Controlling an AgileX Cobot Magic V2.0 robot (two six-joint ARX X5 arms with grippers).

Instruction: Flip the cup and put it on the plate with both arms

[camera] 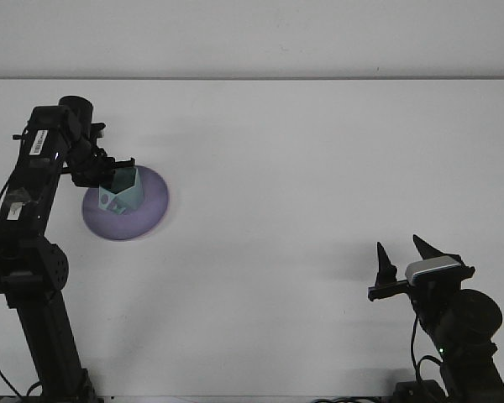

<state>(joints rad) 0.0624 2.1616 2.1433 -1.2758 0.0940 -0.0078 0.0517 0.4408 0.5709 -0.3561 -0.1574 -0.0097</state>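
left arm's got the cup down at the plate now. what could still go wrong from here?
1. The cup looks upright and sits near the plate's middle, but on release it may still tip or roll off.
2. The left end effector grips the cup at its top, so opening or retracting could drag the cup over.
3. Whether the cup's base touches the plate can't be told from this view; releasing too high could drop it.
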